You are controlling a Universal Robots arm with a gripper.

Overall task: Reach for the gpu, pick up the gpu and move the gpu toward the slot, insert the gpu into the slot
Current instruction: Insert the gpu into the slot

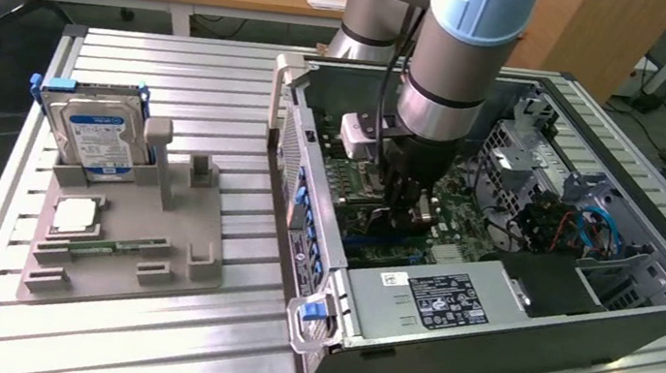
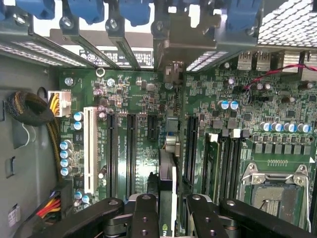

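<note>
In the wrist view the gpu (image 2: 167, 171) is seen edge-on, a thin dark card running from between my fingers (image 2: 144, 213) up to its metal bracket (image 2: 171, 54) at the case's rear openings. My gripper (image 2: 167, 220) is shut on it. The card stands upright over the green motherboard (image 2: 143, 94), between two long black slots (image 2: 131, 148). The slot directly beneath the card is covered by it, and I cannot tell how deep the card sits. In the exterior view my gripper (image 1: 407, 218) reaches down inside the open computer case (image 1: 628, 316).
A white slot (image 2: 90, 148), sleeved cables (image 2: 29, 109) and the processor socket (image 2: 275, 191) flank the card. Outside the case, a grey fixture (image 1: 123, 235) holds a blue-labelled hard drive (image 1: 98, 134) and a memory stick (image 1: 102, 245). The power supply (image 1: 441, 300) fills the case's near corner.
</note>
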